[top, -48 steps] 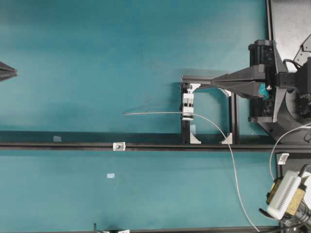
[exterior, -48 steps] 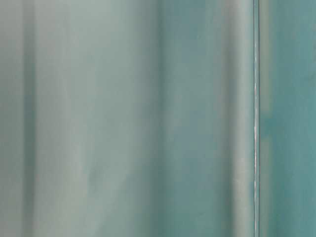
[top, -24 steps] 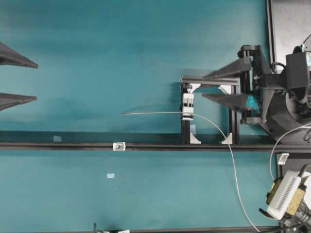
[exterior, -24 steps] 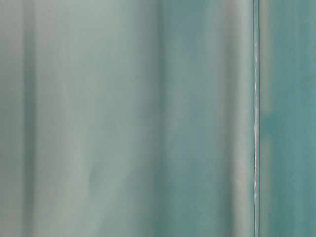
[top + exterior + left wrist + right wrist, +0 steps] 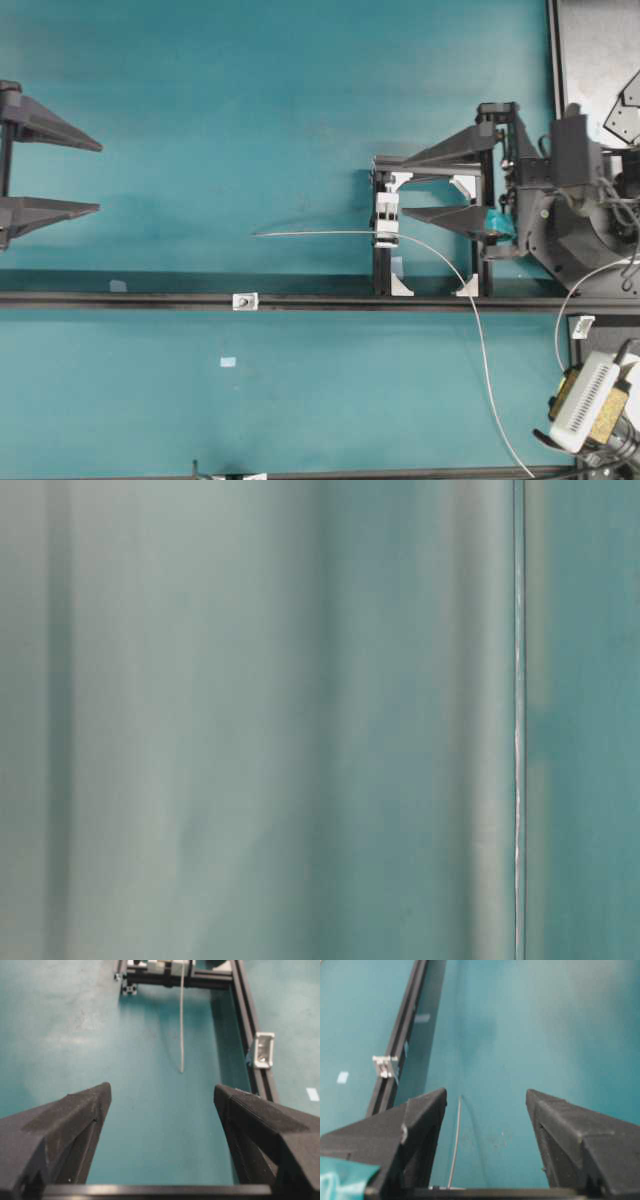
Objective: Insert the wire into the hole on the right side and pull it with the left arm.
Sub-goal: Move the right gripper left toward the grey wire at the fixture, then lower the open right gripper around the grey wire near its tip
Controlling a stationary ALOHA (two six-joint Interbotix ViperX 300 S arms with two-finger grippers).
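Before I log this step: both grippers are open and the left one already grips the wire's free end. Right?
Not quite. Both are open, but the left gripper holds nothing: the overhead view shows the wire ending well short of it, its free end lying on the table, untouched.

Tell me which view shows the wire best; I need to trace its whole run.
The overhead view: the wire runs from its free tip through the white block and curves off the bottom edge. Both wrist views show only its straight free end. The table-level view shows only blur.
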